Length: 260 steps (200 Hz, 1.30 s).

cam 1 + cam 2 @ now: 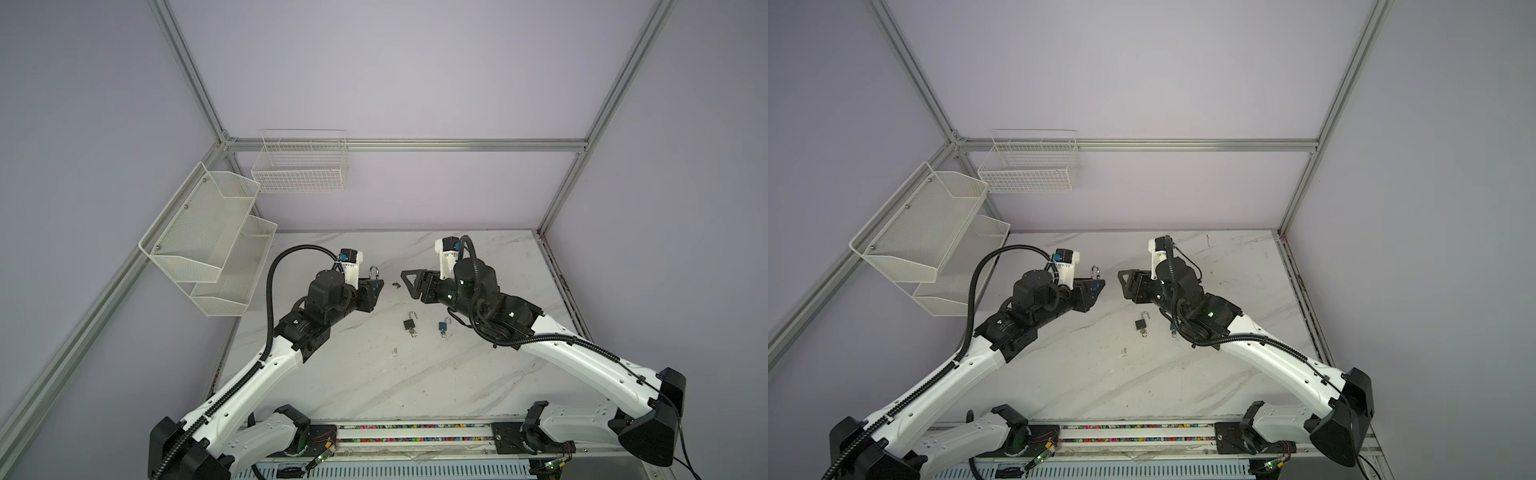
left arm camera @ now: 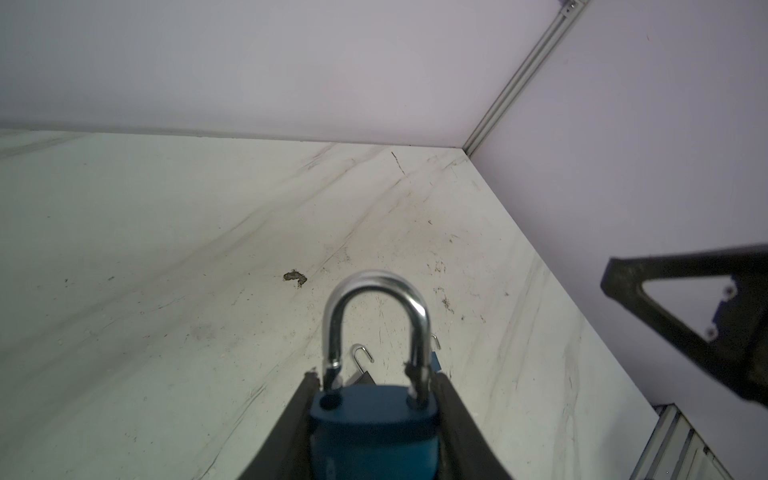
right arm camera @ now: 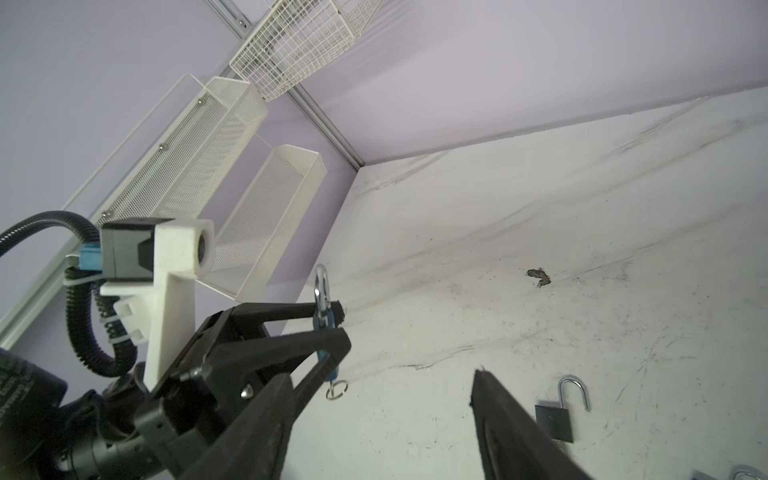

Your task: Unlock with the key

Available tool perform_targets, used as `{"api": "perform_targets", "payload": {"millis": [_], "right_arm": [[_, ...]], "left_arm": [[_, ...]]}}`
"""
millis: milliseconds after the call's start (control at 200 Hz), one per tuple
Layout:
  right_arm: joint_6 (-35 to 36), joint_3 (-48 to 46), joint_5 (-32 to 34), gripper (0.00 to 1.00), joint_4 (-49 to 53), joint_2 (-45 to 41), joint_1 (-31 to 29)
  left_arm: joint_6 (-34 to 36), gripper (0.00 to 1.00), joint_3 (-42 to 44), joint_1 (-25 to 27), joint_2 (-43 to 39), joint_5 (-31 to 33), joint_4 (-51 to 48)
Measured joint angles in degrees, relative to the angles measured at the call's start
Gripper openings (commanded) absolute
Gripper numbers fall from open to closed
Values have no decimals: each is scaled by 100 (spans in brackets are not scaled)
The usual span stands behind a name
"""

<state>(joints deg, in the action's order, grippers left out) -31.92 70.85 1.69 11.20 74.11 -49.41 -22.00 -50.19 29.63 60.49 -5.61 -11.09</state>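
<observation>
Both top views look down from high behind me onto the whole table (image 1: 374, 386). Wrist cameras ride close behind my left claw (image 2: 374, 376) and right claw (image 3: 382, 374), sharing the dark mark (image 2: 294, 277).

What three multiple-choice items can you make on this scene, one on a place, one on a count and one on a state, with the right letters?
1. Where is the black padlock? A hanging from a hook; B lying on the table; C inside a box.
2. How many padlocks lie on the table? A one; B two; C four.
3. How is the right tool? A open and empty; B shut on a key; C shut on a padlock.

Key:
1 B: both top views show it resting on the marble top between the arms.
2 B: the black one and a blue padlock lie there, while a third padlock is up in the left tool.
3 A: in the right wrist view its fingers stand wide apart with nothing between them.
</observation>
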Motion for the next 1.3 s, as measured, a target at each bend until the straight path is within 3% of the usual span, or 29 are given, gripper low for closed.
{"api": "perform_targets", "payload": {"millis": [190, 405, 1300], "right_arm": [[498, 809, -509, 73, 831, 632, 57], [881, 1604, -822, 74, 1589, 1460, 57], [1276, 3812, -273, 78, 3032, 3119, 68]], "left_arm": [[927, 0, 501, 0, 13, -229, 588], [1416, 0, 890, 0, -4, -256, 1329], [1729, 0, 1399, 0, -271, -214, 2055]]}}
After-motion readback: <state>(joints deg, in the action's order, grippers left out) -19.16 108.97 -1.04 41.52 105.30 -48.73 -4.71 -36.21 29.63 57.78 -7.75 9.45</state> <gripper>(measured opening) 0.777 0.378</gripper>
